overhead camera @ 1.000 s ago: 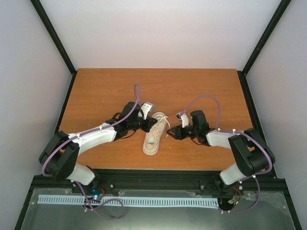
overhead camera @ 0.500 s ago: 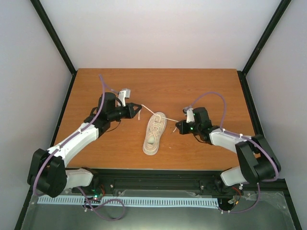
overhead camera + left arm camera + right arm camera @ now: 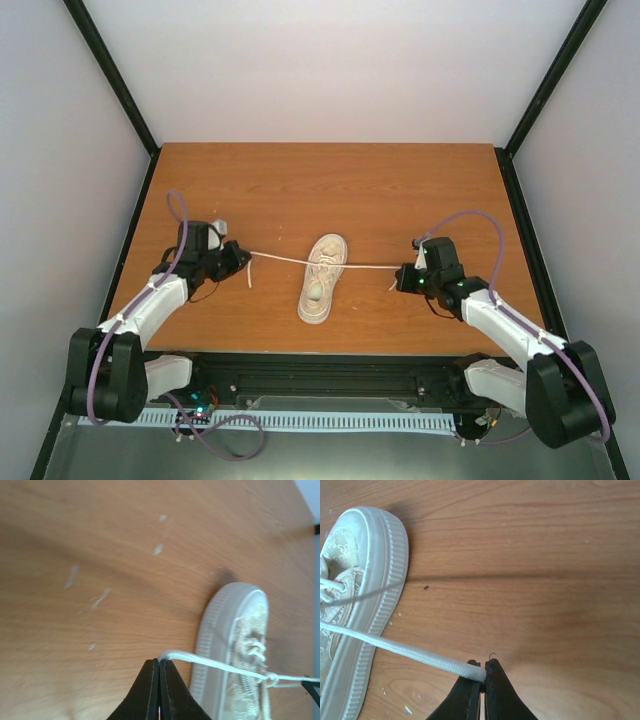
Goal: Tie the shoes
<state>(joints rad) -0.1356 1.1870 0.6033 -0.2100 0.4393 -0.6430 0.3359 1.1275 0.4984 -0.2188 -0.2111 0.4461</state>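
Beside the sneaker (image 3: 322, 283), left gripper (image 3: 243, 259) and right gripper (image 3: 403, 275) tautened laces (image 3: 285, 260).

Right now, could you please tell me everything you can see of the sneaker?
The sneaker is small, cream, low-top, with a textured fabric upper and a ribbed pale sole. It stands sole-down on the wooden table, heel toward the arms, toe angled slightly right. Its flat pale laces meet in a knot over the upper and stretch taut to both sides, the left gripper and the right gripper each with jaws shut on one end. Nothing else touches it.
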